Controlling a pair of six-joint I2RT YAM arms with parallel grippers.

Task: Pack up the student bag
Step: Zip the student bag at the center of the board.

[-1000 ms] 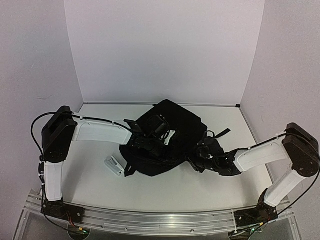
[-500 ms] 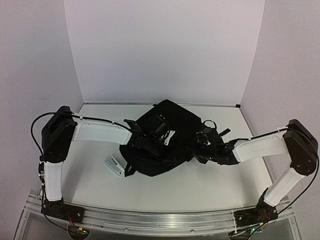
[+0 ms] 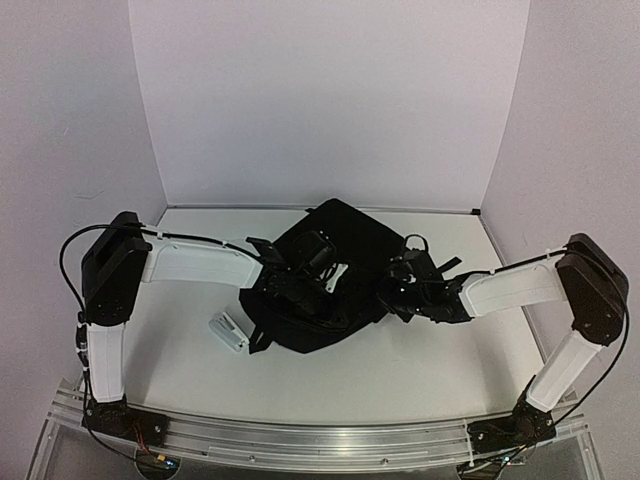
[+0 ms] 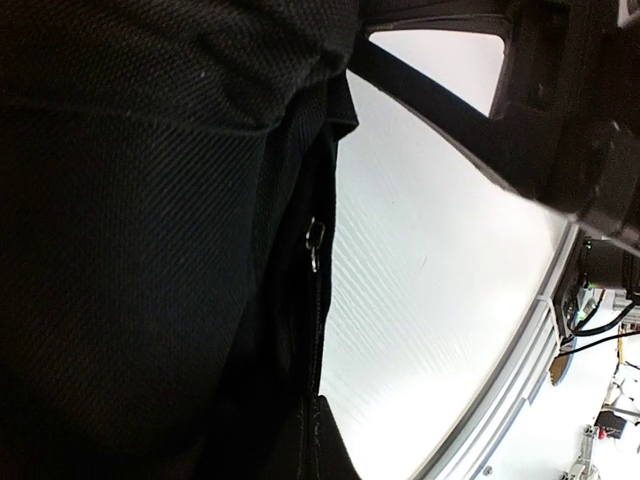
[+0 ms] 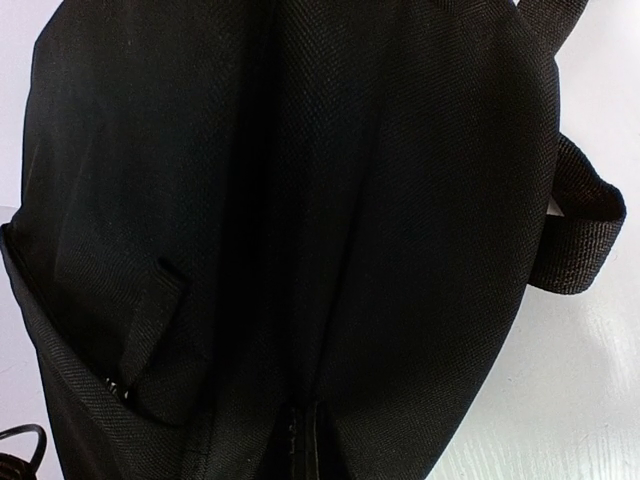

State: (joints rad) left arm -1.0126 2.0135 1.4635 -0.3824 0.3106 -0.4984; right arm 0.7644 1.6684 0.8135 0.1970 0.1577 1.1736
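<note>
Student bag (image 3: 345,240), a large soft black fabric backpack, lies slumped in the middle of the flat white table (image 3: 400,380), a little toward the far side and between the two arms. A black webbing strap (image 3: 445,264) trails off its right side onto the bare surface. The table is smooth and matte, and in the left wrist view it shows a faint fine ripple beside the bag's seam, where a small metal zip pull (image 4: 314,240) hangs. A ribbed aluminium rail (image 3: 320,435) runs along the near edge and carries both arm bases.

Plain pale walls close in the space on three sides: a white back wall (image 3: 320,100) and two slightly lilac side walls, left (image 3: 60,120) and right (image 3: 590,120). They meet the table in clean seams.

A small white oblong object (image 3: 228,332) lies on the table just left of the bag's near corner, apart from it.

The left gripper (image 3: 296,288) is down on the bag's near left part, fingers clenched. The right gripper (image 3: 395,292) presses against the bag's right side, fingers likewise closed together. Black fabric fills much of both wrist views, and I cannot tell whether either pinches cloth.
</note>
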